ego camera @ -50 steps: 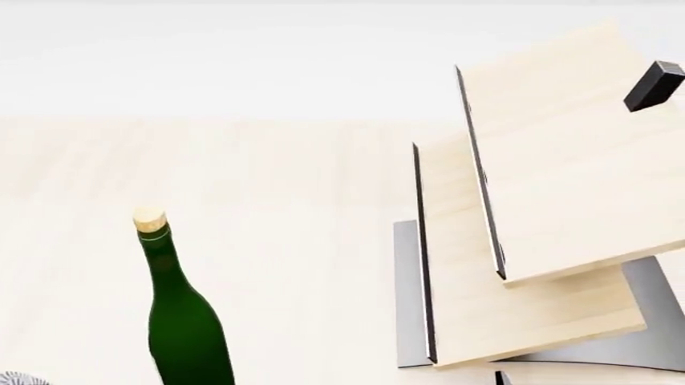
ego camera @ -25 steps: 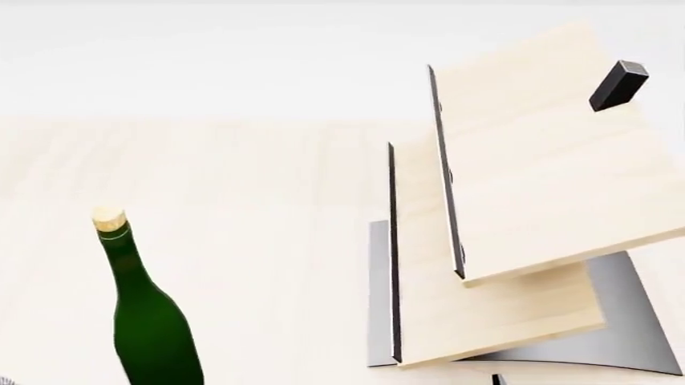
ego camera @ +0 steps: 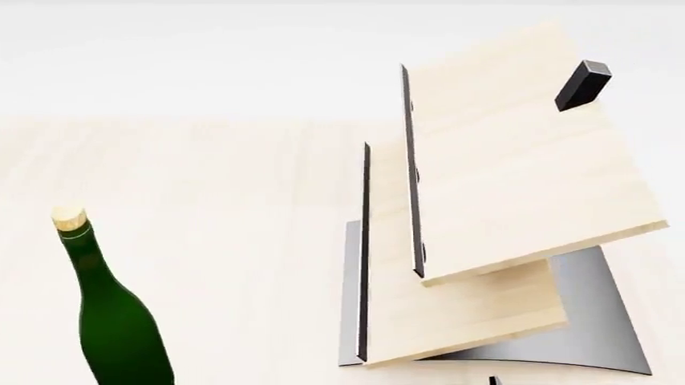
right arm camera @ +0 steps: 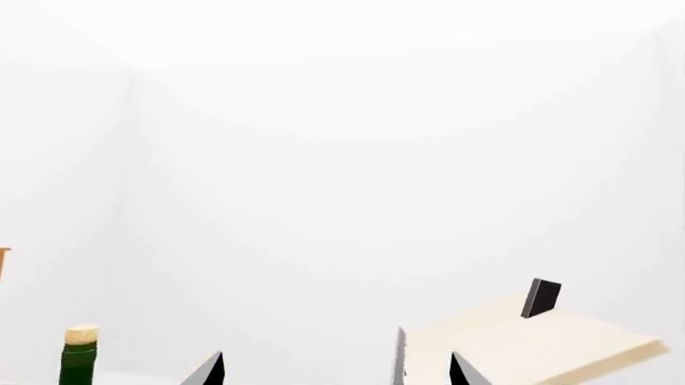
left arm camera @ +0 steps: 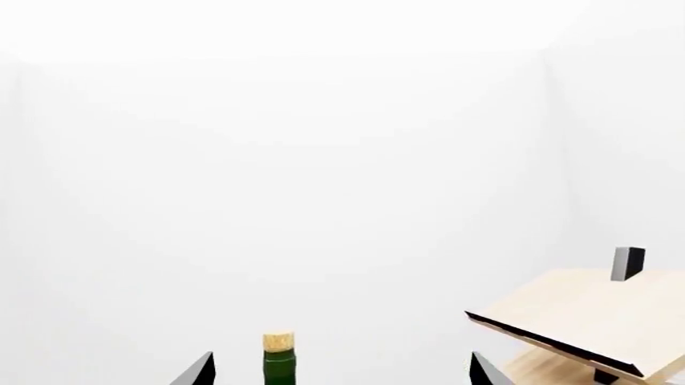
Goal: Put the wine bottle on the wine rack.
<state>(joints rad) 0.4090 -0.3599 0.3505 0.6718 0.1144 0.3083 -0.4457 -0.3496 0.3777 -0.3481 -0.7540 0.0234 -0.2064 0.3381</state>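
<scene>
The wine bottle [ego camera: 112,321], dark green with a tan cork, stands upright on the table at the lower left of the head view. The wine rack [ego camera: 514,176] stands to its right, with two tilted wood boards, a black peg [ego camera: 583,84] and a grey base [ego camera: 605,321]. In the left wrist view my left gripper [left arm camera: 340,373] is open. The bottle's neck [left arm camera: 279,365] shows between its fingertips [left arm camera: 198,370], touching neither, and the rack [left arm camera: 599,321] is off to one side. My right gripper [right arm camera: 335,373] is open and empty, with the bottle [right arm camera: 79,357] to one side and the rack [right arm camera: 524,345] behind it.
The light wood table top [ego camera: 236,200] stretches between the bottle and the rack and back to a white wall. A sliver of brown wood [right arm camera: 2,261] shows at the edge of the right wrist view. A small dark tip [ego camera: 495,380] pokes in at the head view's bottom edge.
In the head view the bottle and rack have both slid to the left as the view swung right. The patterned bowl at the bottom left corner has left the view.
</scene>
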